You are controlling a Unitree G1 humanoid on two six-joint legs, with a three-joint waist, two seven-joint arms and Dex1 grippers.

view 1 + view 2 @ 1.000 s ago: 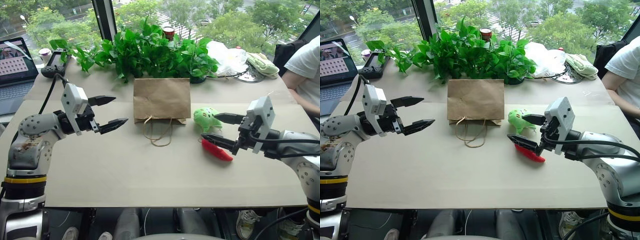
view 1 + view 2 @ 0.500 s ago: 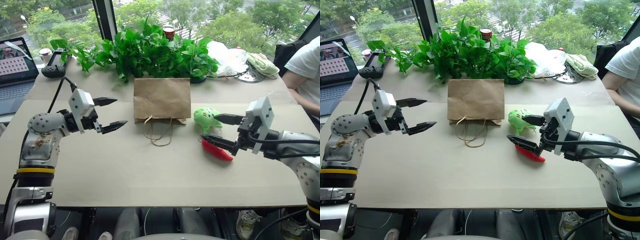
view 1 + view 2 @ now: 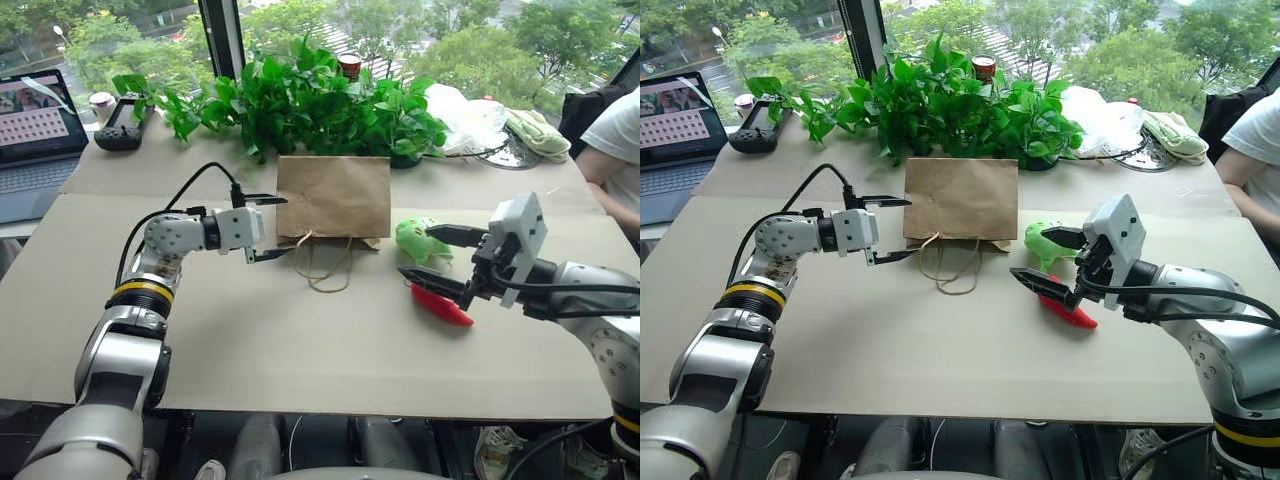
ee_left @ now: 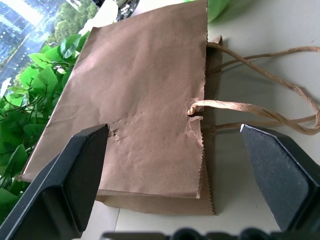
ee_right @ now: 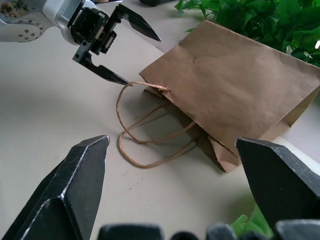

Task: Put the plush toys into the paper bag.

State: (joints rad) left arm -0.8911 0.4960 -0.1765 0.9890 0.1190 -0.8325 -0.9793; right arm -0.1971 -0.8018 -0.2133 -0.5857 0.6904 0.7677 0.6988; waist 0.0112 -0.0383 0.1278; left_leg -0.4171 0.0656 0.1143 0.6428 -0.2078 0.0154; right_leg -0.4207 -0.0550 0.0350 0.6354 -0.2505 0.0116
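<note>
A flat brown kraft paper bag [image 4: 145,95] lies on the pale beige tabletop [image 4: 270,30], its serrated mouth edge facing the two black fingers [image 4: 75,185] of the left gripper [image 4: 182,182], which stand wide apart with nothing between them. One finger sits over the bag's creased face, the other over bare table beyond the mouth. Two twisted tan twine handles [image 4: 260,112] loop out from the mouth across the table; the paper is torn slightly where one is fixed. Green leafy plants [image 4: 25,115] crowd the bag's far side.
</note>
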